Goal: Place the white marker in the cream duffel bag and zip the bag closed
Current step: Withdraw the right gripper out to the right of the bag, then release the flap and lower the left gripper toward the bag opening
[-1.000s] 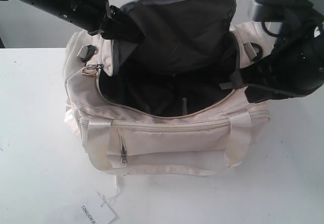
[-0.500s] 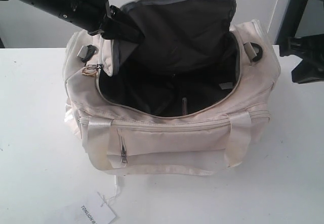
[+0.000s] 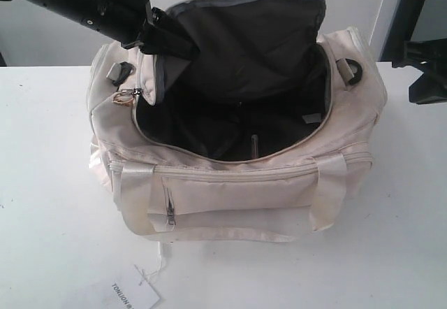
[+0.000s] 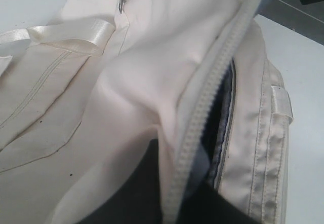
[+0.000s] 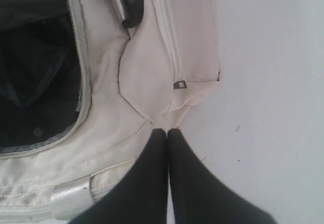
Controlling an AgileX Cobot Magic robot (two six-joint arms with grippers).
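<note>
The cream duffel bag [image 3: 230,197] stands on the white table with its top flap [image 3: 251,36] folded up and its dark inside showing. My left gripper [image 3: 162,38] is shut on the flap's zip edge [image 4: 202,112] and holds it raised near the gold ring zip pull [image 3: 124,98]. A slim grey stick [image 3: 254,145] shows in the dark interior; I cannot tell whether it is the white marker. My right gripper [image 5: 166,131] is shut and empty, just off the bag's end pocket [image 5: 177,41]. Its arm [image 3: 427,71] is at the right edge.
A flat white paper tag [image 3: 136,295] with black print lies on its string in front of the bag. A front pocket zip [image 3: 170,214] faces the near side. A black strap ring [image 3: 351,71] sits on the bag's right end. White table [image 3: 49,204] surrounds the bag.
The right arm has pulled out from over the bag's right end and now sits at the right edge. The left gripper, flap and bag have not moved.
</note>
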